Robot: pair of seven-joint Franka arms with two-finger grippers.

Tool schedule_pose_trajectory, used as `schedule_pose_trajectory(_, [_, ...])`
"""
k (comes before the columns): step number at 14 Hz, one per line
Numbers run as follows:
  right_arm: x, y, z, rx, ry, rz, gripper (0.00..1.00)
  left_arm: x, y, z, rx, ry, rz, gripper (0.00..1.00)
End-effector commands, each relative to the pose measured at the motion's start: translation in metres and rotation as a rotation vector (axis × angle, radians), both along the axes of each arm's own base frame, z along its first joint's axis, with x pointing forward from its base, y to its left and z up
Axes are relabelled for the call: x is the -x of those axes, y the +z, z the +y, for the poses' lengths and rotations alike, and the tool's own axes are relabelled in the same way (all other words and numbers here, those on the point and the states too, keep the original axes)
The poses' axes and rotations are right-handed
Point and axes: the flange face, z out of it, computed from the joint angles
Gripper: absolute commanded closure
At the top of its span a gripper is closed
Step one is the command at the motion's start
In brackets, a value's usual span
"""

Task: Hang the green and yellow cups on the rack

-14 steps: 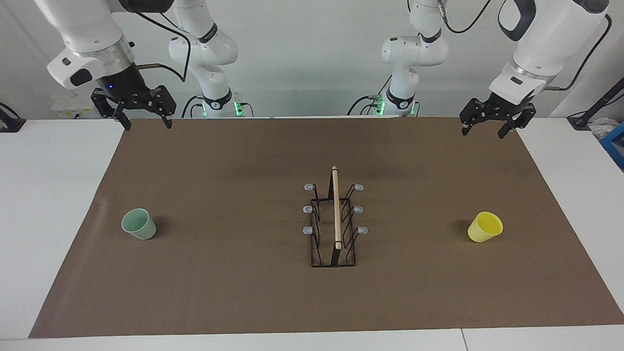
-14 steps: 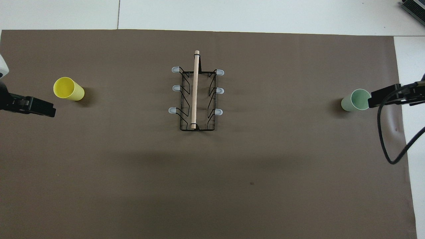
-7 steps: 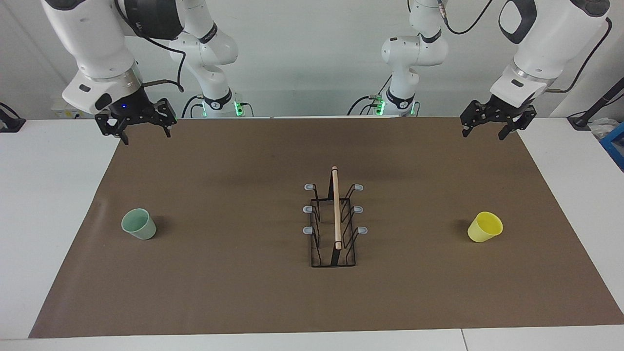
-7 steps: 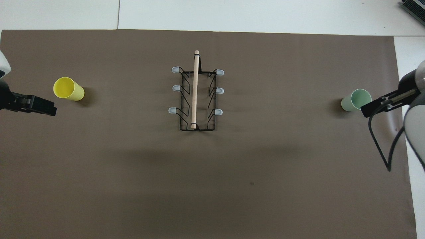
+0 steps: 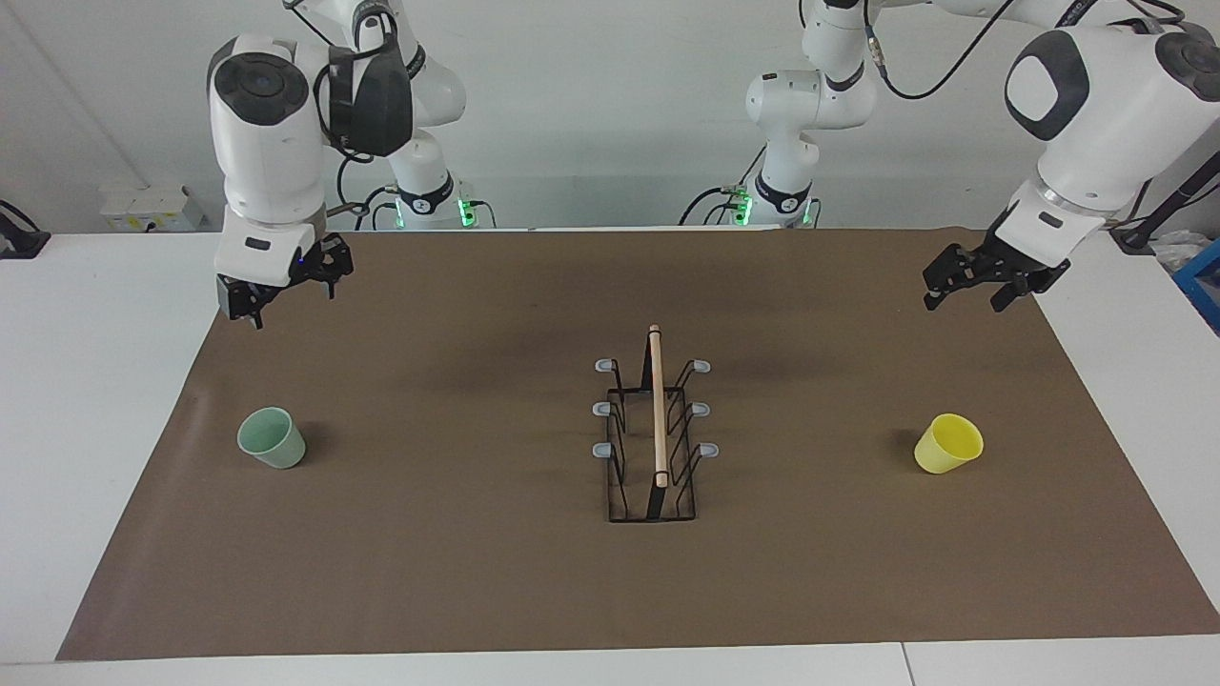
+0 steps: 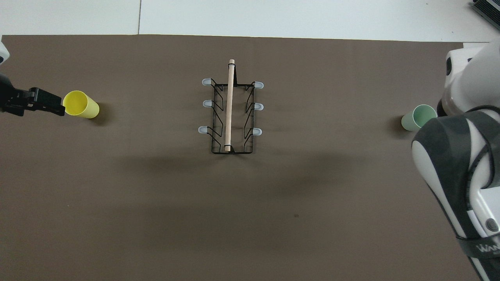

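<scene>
The green cup (image 5: 272, 437) stands upright at the middle left of the facing view, on the brown mat (image 5: 477, 572) that covers the surface. The yellow cup (image 5: 949, 443) is at the middle right, also standing upright. The rack (image 5: 654, 429) sits between them at the centre of the frame, all its prongs bare, so neither cup is hung yet.

Over the last second both arms have swung down and forward from the top corners of the frame toward the cups. This looks like the start of two reaches, one arm per cup.

The right gripper (image 5: 286, 291), open and empty, now hangs at the upper left of the facing view, over the mat's edge and above the green cup in the frame, well apart from it. The left gripper (image 5: 986, 281), also open and empty, hangs at the upper right, over the mat and likewise short of the yellow cup.
</scene>
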Motion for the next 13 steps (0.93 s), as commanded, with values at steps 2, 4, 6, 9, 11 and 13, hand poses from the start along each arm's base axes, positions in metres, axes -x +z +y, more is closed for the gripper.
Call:
schedule_pose_trajectory(2, [-0.006,-0.047,0.038,0.191,0.264,0.07,0.0,-0.036,-0.017,0.018,0.025,0.177,0.004,0.0])
schedule_pose_trajectory(4, [-0.001,-0.07,0.056,0.296,0.368,0.1,0.0,-0.042,-0.029,0.039,0.077,0.37,0.024,0.0])
schedule_pose_trajectory(6, [-0.002,-0.084,0.058,0.316,0.401,0.103,0.0,-0.051,-0.052,0.051,0.08,0.48,0.051,0.0])
schedule_pose_trajectory(9, [-0.004,-0.096,0.029,0.291,0.365,0.106,0.0,-0.067,-0.088,0.055,0.059,0.622,0.074,0.0])
schedule_pose_trajectory(11, [0.0,-0.1,0.026,0.307,0.434,0.156,0.0,-0.085,-0.111,0.067,0.035,0.748,0.077,0.0])
schedule_pose_trajectory(13, [0.007,-0.114,0.024,0.415,0.532,0.217,0.0,-0.1,-0.139,0.085,0.023,0.841,0.065,0.0])
